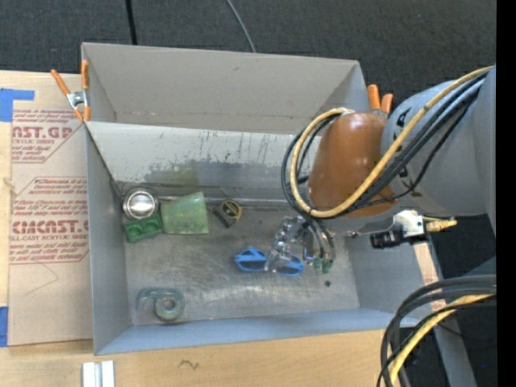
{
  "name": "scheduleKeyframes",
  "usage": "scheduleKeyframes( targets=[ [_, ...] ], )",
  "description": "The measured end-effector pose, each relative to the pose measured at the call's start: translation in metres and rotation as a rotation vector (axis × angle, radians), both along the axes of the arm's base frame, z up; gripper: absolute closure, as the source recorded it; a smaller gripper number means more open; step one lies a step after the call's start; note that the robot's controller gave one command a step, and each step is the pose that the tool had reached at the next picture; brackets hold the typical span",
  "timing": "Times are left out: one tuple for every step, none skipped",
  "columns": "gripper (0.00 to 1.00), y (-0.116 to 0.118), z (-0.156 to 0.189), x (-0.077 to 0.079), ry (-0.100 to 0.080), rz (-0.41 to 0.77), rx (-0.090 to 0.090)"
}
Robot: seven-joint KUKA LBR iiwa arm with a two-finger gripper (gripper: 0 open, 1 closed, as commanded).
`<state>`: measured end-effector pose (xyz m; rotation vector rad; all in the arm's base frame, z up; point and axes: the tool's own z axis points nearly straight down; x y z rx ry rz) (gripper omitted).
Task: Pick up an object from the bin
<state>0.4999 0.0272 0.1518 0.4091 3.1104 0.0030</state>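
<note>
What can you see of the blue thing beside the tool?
The blue thing looks like a small, flat, bright blue plastic piece lying on the bin floor, right of centre. Its left end lies in the open; its right part runs under the tool, so its full shape is hidden. Contact with the tool cannot be told.

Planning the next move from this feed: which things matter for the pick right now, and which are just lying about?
In play: gripper; blue plastic piece at its tip.
Lying about: silver cylinder; pale green block; dark green brick; brass ring; grey ring.
</note>
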Motion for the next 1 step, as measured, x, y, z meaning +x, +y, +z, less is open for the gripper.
scheduleKeyframes(
  targets=[
    [1.00, 0.0005, 0.0424, 0.0009, 0.000, 0.001, 0.000]
  ],
)
